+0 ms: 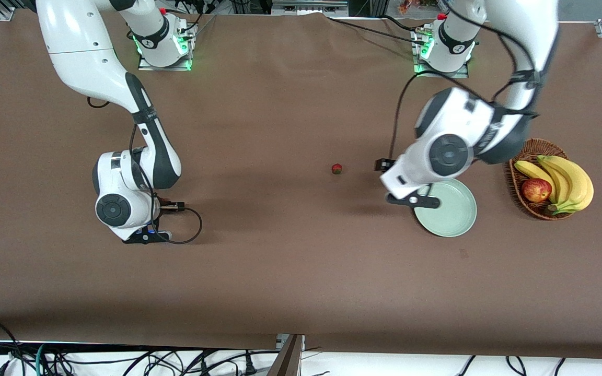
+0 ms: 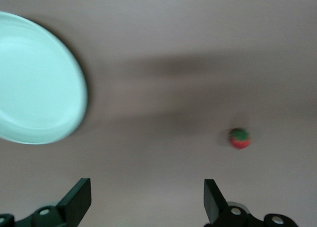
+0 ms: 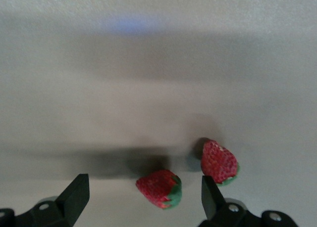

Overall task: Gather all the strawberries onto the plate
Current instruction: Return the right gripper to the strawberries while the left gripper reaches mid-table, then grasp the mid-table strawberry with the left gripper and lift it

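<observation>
1. On my front view, the right gripper (image 1: pixel 144 237) hangs low over the brown table (image 1: pixel 280 271) toward the right arm's end, its body hiding whatever lies under it.
2. My right wrist view shows its fingers (image 3: pixel 74 195) spread wide, gripping nothing. Two strawberries (image 3: pixel 159 188) (image 3: pixel 219 162) lie on the table just below, one between the fingers, the other close against one fingertip. They are near each other but not touching.
3. A third strawberry (image 1: pixel 336 168) sits alone near the middle of the table, between the two arms.
4. The left gripper (image 1: pixel 412 201) is over the edge of the plate (image 1: pixel 450 211) on the side toward that lone berry. In my left wrist view its fingers (image 2: pixel 77 200) are spread apart and hold nothing; the berry (image 2: pixel 239 138) and the plate rim (image 2: pixel 74 88) both show beneath it.
5. The mint-green plate looks bare where I can see it.
6. At the left arm's end, a wicker basket (image 1: pixel 523 156) beside the plate holds bananas (image 1: pixel 567 180) and an apple (image 1: pixel 536 189).
</observation>
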`<state>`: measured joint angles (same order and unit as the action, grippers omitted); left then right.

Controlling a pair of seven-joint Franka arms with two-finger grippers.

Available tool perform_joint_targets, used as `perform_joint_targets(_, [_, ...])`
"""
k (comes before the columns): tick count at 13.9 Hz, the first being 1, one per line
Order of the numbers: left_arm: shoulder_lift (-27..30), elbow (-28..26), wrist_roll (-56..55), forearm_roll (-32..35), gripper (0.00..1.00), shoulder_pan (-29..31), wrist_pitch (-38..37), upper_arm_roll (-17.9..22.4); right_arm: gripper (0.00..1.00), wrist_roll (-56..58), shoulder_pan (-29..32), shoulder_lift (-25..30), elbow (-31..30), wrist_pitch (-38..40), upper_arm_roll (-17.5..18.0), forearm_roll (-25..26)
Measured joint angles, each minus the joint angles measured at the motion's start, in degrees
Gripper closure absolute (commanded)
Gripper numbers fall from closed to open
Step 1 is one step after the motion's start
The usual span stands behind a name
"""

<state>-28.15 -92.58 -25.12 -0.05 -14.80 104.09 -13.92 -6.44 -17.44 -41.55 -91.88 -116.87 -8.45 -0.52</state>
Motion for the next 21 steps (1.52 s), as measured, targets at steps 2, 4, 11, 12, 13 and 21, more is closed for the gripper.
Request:
perform_joint_targets(2, [-2.3, -2.7, -7.6, 0.0, 0.00, -4.7, 6.9, -0.3, 0.02, 0.4, 0.1, 0.8, -1.1, -0.2, -0.4, 0.0])
perform_joint_targets(4, [-3.5, -8.6, -13.3, 0.0, 0.00, -8.6, 18.0, -0.3, 0.08, 0.6, 0.4, 1.1, -1.8, -0.7, -0.6, 0.0])
perform_joint_targets(11, [-7.0, -17.2, -19.1, 0.1, 0.30, -12.0, 35.5, -0.1, 0.07, 0.7, 0.5, 1.6, -3.4, -2.0, -0.6, -0.1])
perform_joint_targets(12, [-7.0, -17.2, -19.3, 0.2, 0.45, -12.2, 35.7, 0.0, 0.03, 0.7, 0.5, 1.6, -3.4, -2.1, -0.5, -0.1])
perform_joint_targets(13, [-7.0, -17.1, -19.3, 0.4, 0.64, -12.3, 35.7, 0.2, 0.02, 0.7, 0.5, 1.7, -3.5, -2.1, -0.4, -0.1])
perform_joint_targets(21, [-5.6, -14.9, -19.6, 5.2, 0.93, -11.4, 32.8, 1.9, 0.02, 0.7, 0.0, 1.7, -3.5, -2.3, 0.0, -0.1])
